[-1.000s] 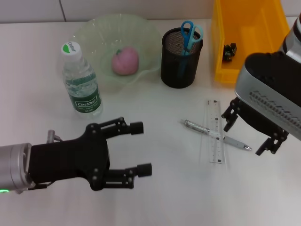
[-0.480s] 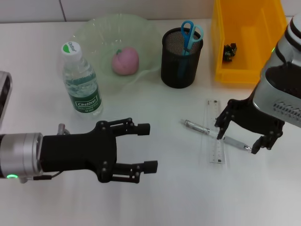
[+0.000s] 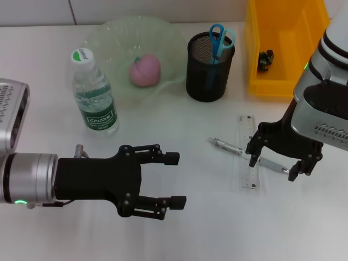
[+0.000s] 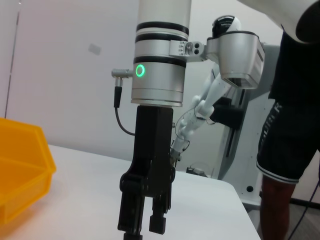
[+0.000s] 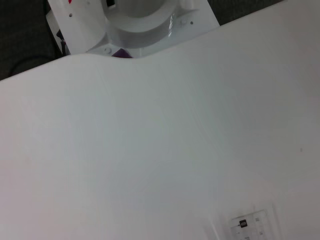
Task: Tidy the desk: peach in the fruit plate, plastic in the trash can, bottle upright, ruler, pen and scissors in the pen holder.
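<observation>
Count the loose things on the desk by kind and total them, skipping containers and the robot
Clear plastic water bottle: 1
Pink peach: 1
Blue-handled scissors: 1
Clear plastic ruler: 1
Silver pen: 1
Dark plastic scrap: 1
Total: 6

The right gripper (image 3: 273, 165) is held pointing downward from a silver wrist, its two black fingers (image 3: 253, 155) spread apart in the head view. The same gripper is seen in the left wrist view (image 4: 145, 227), hanging vertically beneath a forearm ringed with a green light. The left gripper (image 3: 174, 180) is extended horizontally, its fingers (image 3: 166, 158) parted wide, and nothing is held between them.
</observation>
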Motion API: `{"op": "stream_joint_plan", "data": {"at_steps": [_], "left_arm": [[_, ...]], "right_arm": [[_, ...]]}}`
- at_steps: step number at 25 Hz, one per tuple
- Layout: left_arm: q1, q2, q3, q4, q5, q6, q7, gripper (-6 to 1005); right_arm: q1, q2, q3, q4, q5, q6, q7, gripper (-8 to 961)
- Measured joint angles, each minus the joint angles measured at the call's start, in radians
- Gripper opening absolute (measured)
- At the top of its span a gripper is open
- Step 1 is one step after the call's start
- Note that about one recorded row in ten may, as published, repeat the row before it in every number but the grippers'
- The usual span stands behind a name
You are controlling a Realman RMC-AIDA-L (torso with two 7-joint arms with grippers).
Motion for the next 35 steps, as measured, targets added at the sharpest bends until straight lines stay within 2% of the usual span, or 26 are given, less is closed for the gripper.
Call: {"op": "stream_joint_plan", "data": {"at_steps": [10,20,35], "left_arm": [[-0.001,-0.009,-0.002,0.0,0.015,-0.023,0.007,841],[0.004,-0.018,-0.002,-0.005,0.018,-0.035,0.018,841],[0.004,-0.022,-0.002,-0.009,0.018,-0.044,0.02,840]], "right_arm": [[0.029,0.013,-0.005,0.099,0.001,0.076,-0.054,738],[0.051,0.036,-0.054,0.16,0.007,0.127,-0.058,736],[0.082,0.051,-0.067,0.232,0.008,0.184,-0.059,733]]}}
